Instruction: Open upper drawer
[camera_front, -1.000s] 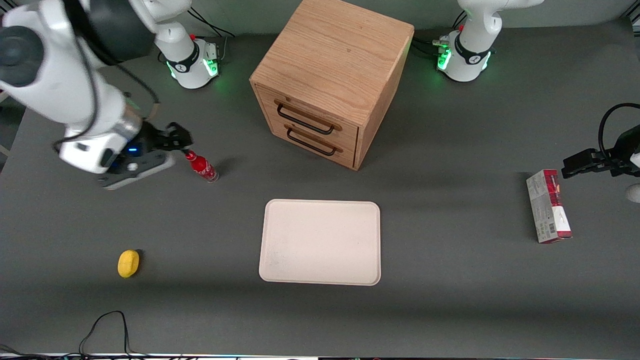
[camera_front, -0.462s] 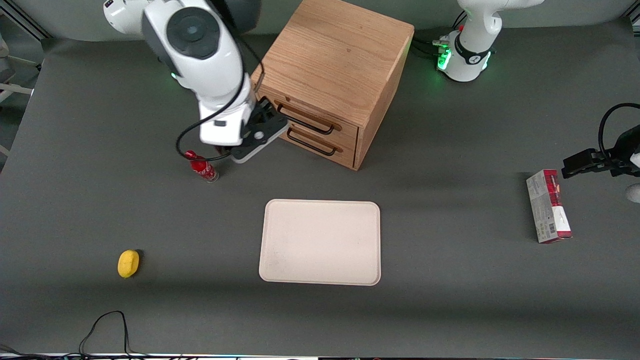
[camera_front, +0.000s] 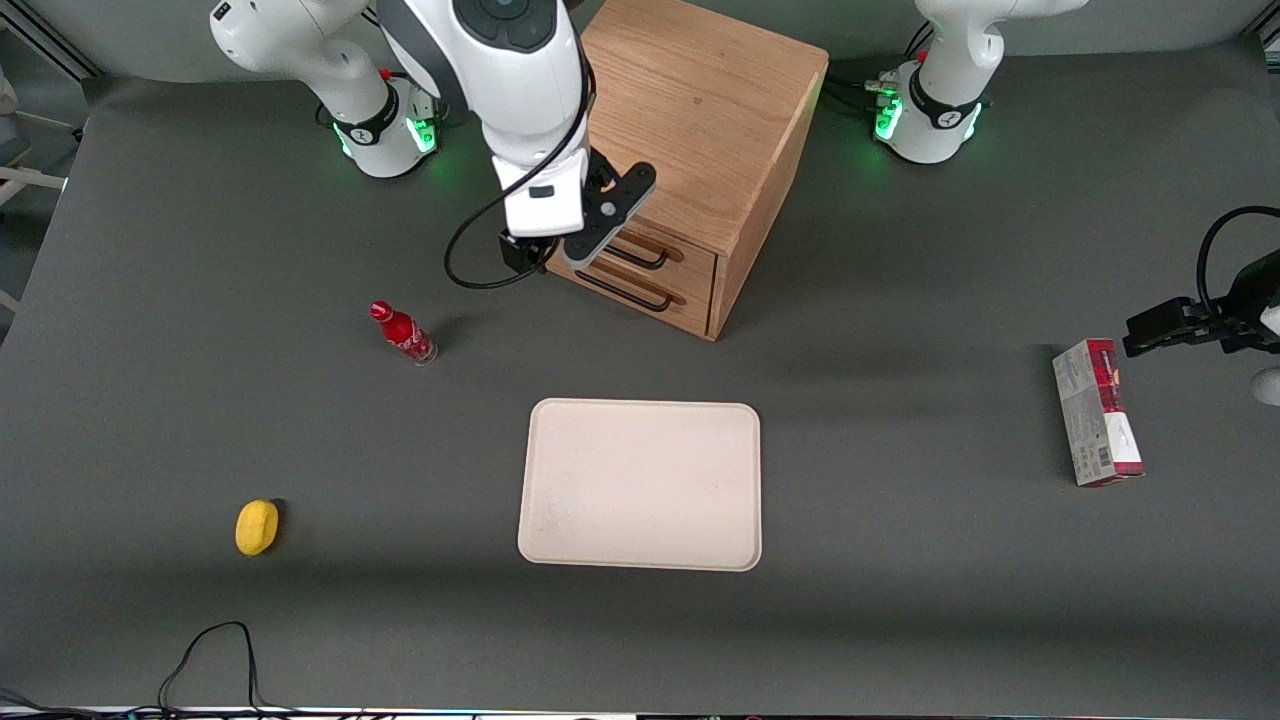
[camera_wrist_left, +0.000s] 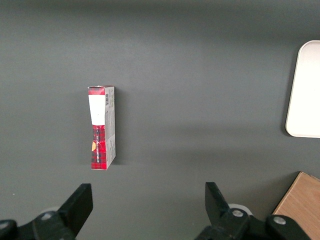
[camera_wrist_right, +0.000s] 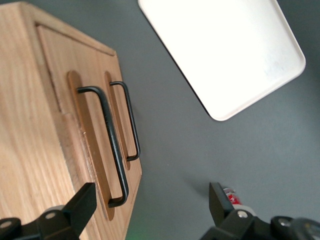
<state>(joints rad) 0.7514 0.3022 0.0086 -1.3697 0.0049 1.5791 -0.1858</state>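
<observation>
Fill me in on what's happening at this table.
The right arm's pincer hangs open in front of the wooden cabinet, close to the upper drawer and its black handle but not gripping it. Both drawers look shut. A tray, a red bottle and a yellow object sit untouched.

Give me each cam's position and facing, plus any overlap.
Front view: high, facing both arm bases, looking down on the table; the end effector hangs open in front of the upper drawer.
Left wrist view: on the parked arm, looking down at a red box; its fingertips show.
Right wrist view: on the working arm, facing the upper drawer's handle; its fingertips show.
All share the tray.
</observation>
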